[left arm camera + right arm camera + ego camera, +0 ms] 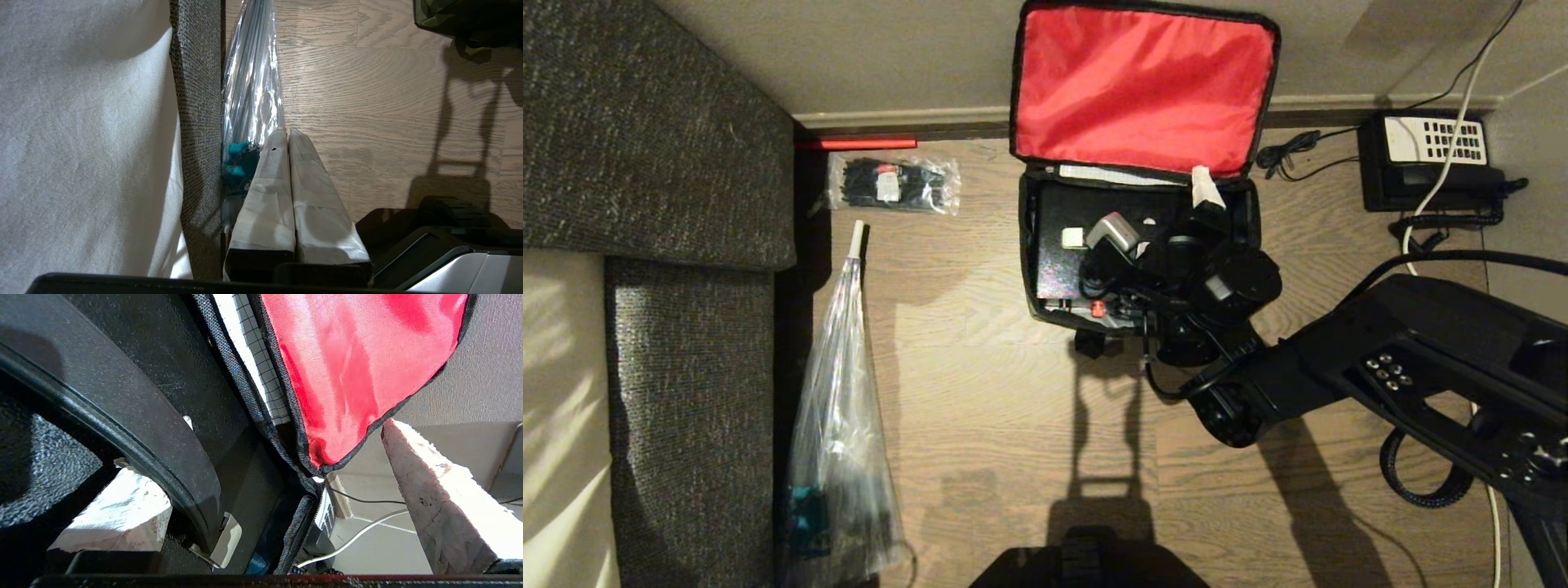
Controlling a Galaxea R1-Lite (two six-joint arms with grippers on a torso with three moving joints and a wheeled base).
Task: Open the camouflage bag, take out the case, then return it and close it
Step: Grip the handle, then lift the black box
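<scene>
Over the open camouflage bag (1143, 90), right gripper (1156, 214) spread wide straddles the case (1058, 261) at its right end, nothing held.

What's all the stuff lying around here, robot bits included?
bag: one, red-lined lid up, on the floor by the wall
case: one, black, inside the bag
packet: one, clear with black items, left of the bag
umbrella: one, clear, beside the sofa
sofa: one, grey, far left
telephone: one, black, right of the bag
right end effector: open, over the bag
left end effector: shut, near the umbrella
</scene>
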